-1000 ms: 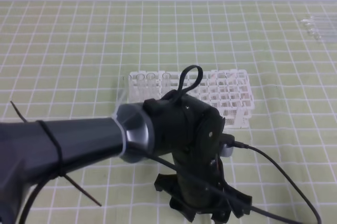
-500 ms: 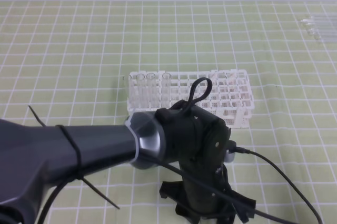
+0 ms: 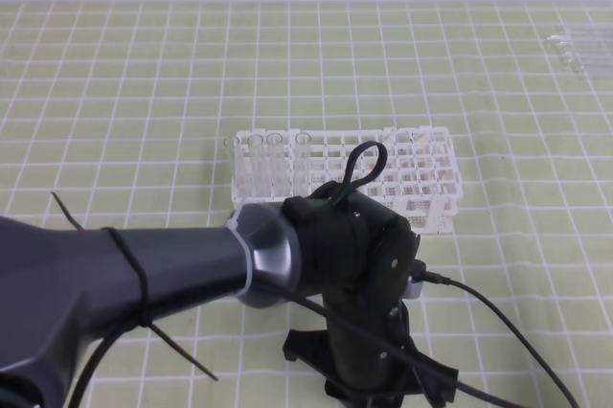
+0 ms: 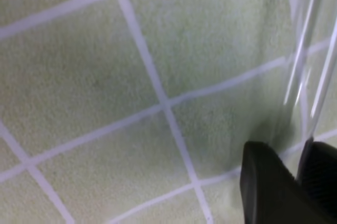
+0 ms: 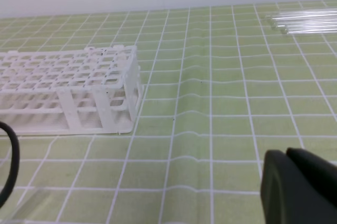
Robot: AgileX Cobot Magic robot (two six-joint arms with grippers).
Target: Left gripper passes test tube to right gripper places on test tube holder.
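- The left claw [image 4: 295,182] points down at the bench [image 3: 115,73], a green mat with a white grid, at the near edge of the high view, in front of the white rack [image 3: 402,173].
- In the left wrist view its two black fingers [image 4: 266,187] stand close together with a clear test tube [image 4: 303,71] running up from the narrow gap between them; the tube lies against the mat.
- The fingers look pressed on the tube's lower end, though the contact itself is at the frame's corner and blurred.
- Against the frame from a second ago, the left arm [image 3: 144,269] sits lower and further right, its wrist now covering less of the rack's front; against half a second ago it has barely shifted, only a touch lower.
- The rack has not moved; four clear tubes [image 3: 268,159] stand upright in its left-hand holes as before.
- More clear tubes [image 5: 308,20] lie flat on the mat at the far right, well apart from the rack, unchanged.
- The right claw [image 5: 295,182] shows only in its own wrist view, low at the right corner, its dark fingers together with nothing between them, above bare mat to the right of the rack.
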